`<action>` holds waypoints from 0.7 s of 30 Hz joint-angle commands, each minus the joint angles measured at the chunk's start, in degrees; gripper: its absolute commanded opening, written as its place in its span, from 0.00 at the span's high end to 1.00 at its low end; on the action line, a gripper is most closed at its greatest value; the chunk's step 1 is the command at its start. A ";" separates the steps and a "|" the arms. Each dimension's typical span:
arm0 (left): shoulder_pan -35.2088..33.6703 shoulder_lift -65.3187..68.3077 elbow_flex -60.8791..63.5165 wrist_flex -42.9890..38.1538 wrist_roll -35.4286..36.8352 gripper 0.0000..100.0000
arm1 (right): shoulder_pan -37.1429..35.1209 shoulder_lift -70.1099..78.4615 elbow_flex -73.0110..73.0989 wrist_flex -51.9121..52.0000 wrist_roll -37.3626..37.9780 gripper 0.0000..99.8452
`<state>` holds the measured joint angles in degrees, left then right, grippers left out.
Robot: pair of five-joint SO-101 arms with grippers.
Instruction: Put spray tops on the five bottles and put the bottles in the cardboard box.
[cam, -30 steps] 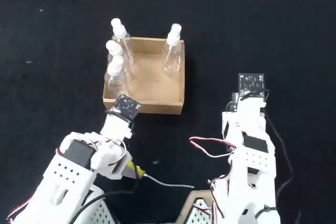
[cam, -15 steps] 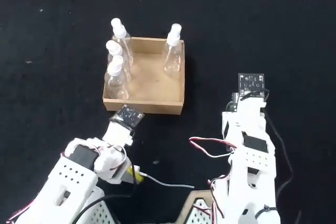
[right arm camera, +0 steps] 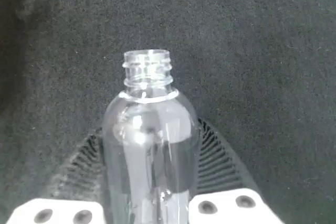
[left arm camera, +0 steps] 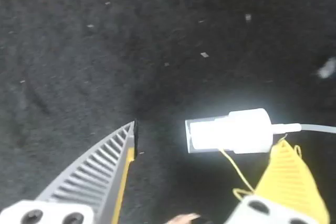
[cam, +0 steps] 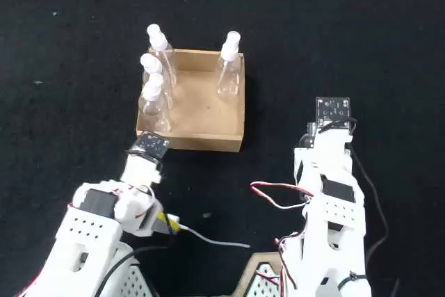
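Where around cardboard box (cam: 208,142), black table (cam: 389,46).

Left gripper (left arm camera: 207,139) pointing down, fingers (left arm camera: 102,169) spread wide; right gripper (right arm camera: 152,161) clamped around bottle (right arm camera: 149,124)

The left arm (cam: 94,231) and right arm (cam: 327,206) are white printed shells with rows of small holes, black motor blocks and looping red, white and black wires (cam: 274,189). Each has a square black board (cam: 332,110) dotted with pale points at the wrist. The left gripper (left arm camera: 208,134) has one grey ribbed finger (left arm camera: 102,169) and one yellow finger (left arm camera: 286,169), and the right gripper (right arm camera: 152,127) has dark ribbed fingers (right arm camera: 218,163) on white bases with dark screws (right arm camera: 237,201).
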<state>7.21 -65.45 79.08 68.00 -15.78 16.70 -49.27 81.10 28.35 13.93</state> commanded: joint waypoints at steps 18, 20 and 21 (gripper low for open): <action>-32.92 -0.09 -9.54 -11.16 -4.40 0.72 | 1.41 -1.80 -0.04 -1.76 -0.35 0.98; -31.34 0.35 -12.88 -6.77 1.32 0.72 | 1.41 -1.80 -0.04 -1.76 -0.35 0.98; -30.55 0.44 -14.02 -5.19 3.52 0.72 | 1.41 -1.80 -0.04 -1.76 -0.35 0.98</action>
<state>-25.58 -65.36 71.52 58.77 -19.65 16.70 -49.27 81.10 28.00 13.93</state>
